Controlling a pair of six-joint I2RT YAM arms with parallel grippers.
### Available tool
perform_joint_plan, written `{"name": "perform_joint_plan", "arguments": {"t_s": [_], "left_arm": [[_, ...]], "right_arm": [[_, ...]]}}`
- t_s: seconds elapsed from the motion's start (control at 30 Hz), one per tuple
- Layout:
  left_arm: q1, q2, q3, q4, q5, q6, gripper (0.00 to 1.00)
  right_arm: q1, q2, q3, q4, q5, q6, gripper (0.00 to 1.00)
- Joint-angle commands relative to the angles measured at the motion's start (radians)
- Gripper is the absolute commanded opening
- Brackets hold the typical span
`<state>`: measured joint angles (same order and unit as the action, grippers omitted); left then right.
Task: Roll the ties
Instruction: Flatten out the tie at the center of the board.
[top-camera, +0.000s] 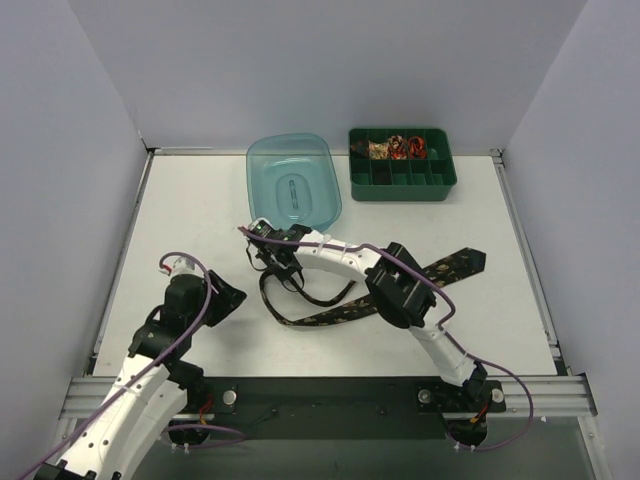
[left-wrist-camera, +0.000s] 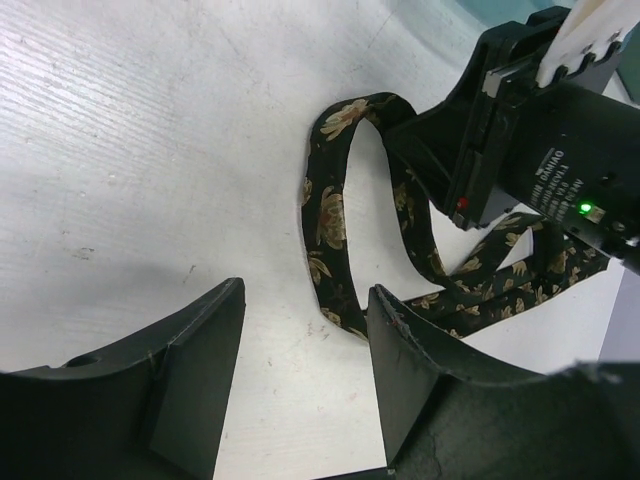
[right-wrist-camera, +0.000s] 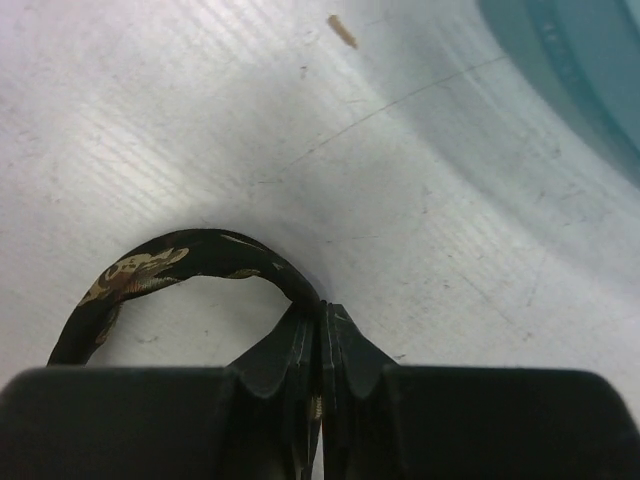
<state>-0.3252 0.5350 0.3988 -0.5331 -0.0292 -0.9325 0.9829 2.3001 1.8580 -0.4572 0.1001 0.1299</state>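
Hanging over the table (top-camera: 180, 210) at the left, the left gripper (left-wrist-camera: 305, 305) is seen parted, with nothing held. The tie (top-camera: 455, 265) is laid at mid-table, its middle hidden under the right arm (top-camera: 400, 285); its looped narrow end is pinched in the closed right gripper (right-wrist-camera: 322, 322).

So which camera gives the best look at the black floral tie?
Top external: it shows the tie nearly end to end, apart from the stretch under the right arm. Left wrist shows only its looped part; right wrist just a short arc pinched in the right end effector.
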Motion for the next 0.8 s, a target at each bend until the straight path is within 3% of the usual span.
{"name": "perform_joint_plan", "arguments": {"t_s": [0.0,0.2,0.6,0.77], "left_arm": [[0.009,-0.033,0.081,-0.028,-0.018,0.020,0.62],[0.012,-0.064,0.104,-0.059,-0.047,0.027,0.62],[0.014,-0.082,0.152,-0.108,-0.074,0.041,0.62],[0.014,-0.092,0.201,-0.154,-0.127,0.049,0.62]], "right_arm": [[0.008,-0.106,-0.054,0.055,0.150,0.011,0.00],[0.016,-0.191,-0.145,0.114,0.320,0.039,0.00],[0.023,-0.287,-0.157,0.152,0.405,0.057,0.00],[0.086,-0.352,-0.206,0.190,0.401,0.040,0.00]]}}
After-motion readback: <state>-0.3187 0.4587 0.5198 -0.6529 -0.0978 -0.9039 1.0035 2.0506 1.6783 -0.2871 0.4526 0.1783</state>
